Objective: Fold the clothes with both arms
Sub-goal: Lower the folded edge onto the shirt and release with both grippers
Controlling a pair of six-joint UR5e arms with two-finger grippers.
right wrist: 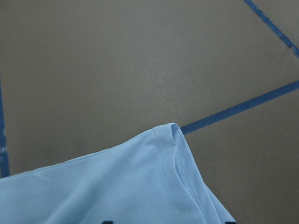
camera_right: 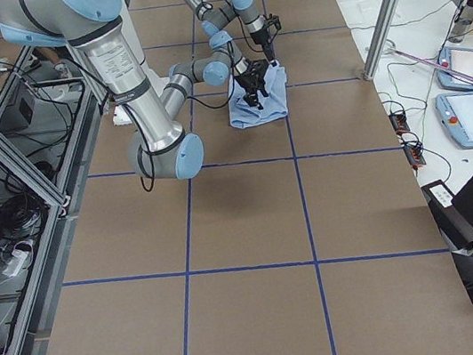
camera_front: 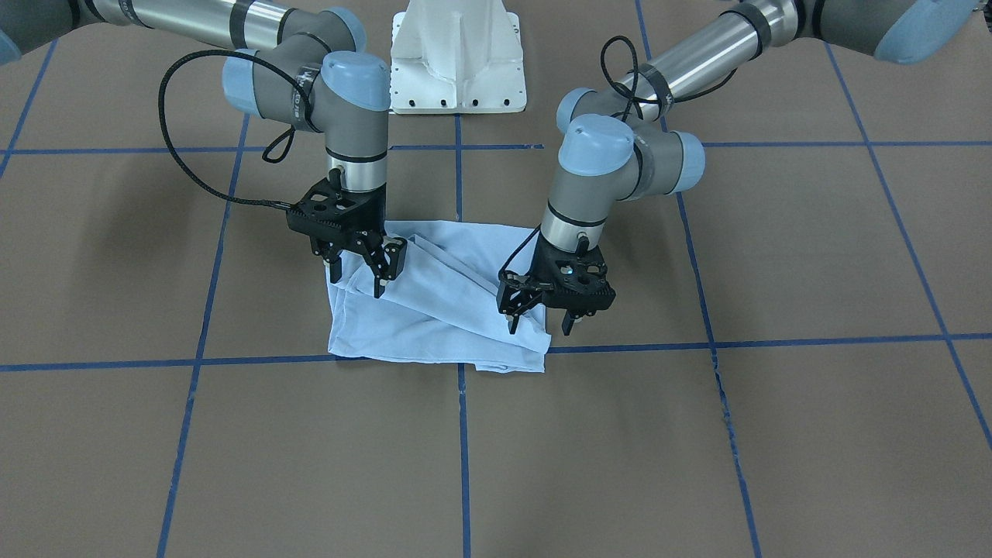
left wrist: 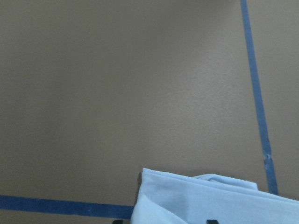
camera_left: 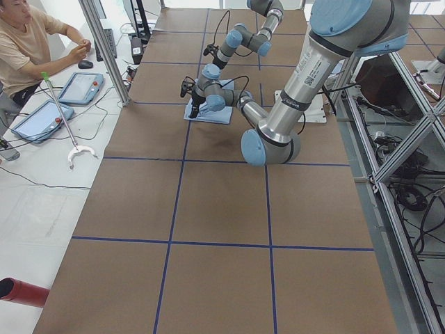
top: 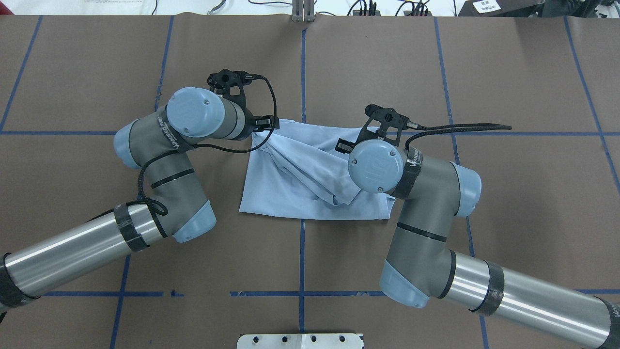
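Both apart at the folded T-shirt point(camera_front: 434, 310): left hand point(camera_front: 539, 327), right hand point(camera_front: 360, 285); arm-band lettering point(top: 414, 164) unreadable.

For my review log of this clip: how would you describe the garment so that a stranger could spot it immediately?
On the brown table gridded with blue tape, look just ahead of the white pedestal base, over the centre tape line. There lies a light blue thin-fabric T-shirt, folded into a rumpled rectangle; it is the only soft cloth on that surface.
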